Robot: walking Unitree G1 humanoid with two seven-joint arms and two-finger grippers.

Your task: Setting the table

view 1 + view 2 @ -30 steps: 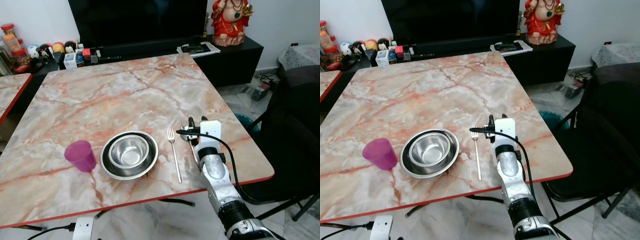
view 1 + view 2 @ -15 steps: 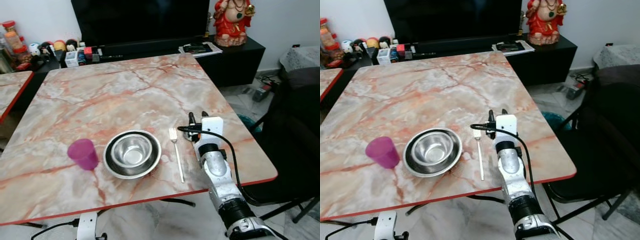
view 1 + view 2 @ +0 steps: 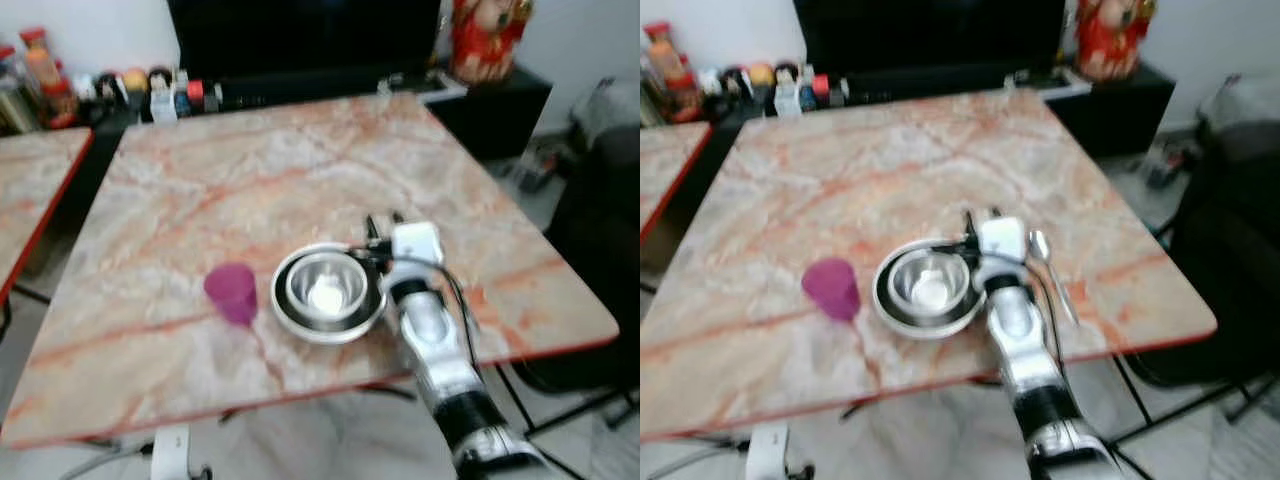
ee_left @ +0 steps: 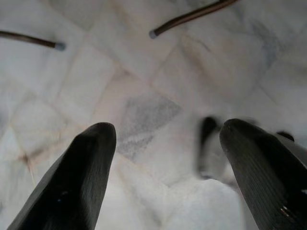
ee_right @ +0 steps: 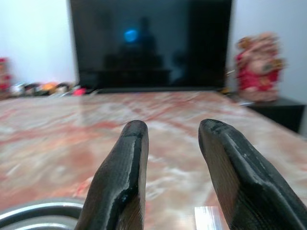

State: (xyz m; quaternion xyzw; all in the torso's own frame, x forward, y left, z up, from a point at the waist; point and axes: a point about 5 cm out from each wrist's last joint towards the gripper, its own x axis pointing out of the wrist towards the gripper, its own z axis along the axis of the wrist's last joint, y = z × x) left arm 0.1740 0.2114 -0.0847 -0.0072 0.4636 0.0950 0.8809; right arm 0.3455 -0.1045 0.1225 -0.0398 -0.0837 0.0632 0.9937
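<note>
The head views are blurred. Two nested steel bowls [image 3: 327,292] sit near the front of the marble table [image 3: 250,180], with a pink cup [image 3: 232,293] to their left. My right gripper [image 3: 381,222] hovers open just past the bowls' right rim, with nothing between its fingers. In the right wrist view the bowl rim [image 5: 38,211] curves below the right gripper [image 5: 175,127], and a flat silver piece of cutlery [image 5: 208,216] lies beneath it. A spoon [image 3: 1050,270] lies on the table to the right of the arm. My left gripper [image 4: 168,129] hangs open over the floor.
A black TV stand [image 3: 940,80] with small jars and a red statue [image 3: 1110,35] stands behind the table. A second table [image 3: 30,190] is on the left, and a dark chair [image 3: 1240,220] on the right. The tabletop's red front edge [image 3: 300,395] is close to me.
The whole picture has shifted and blurred, so the camera has moved. Relative to the table, my right gripper has shifted left, from beside the fork to the bowls' right rim.
</note>
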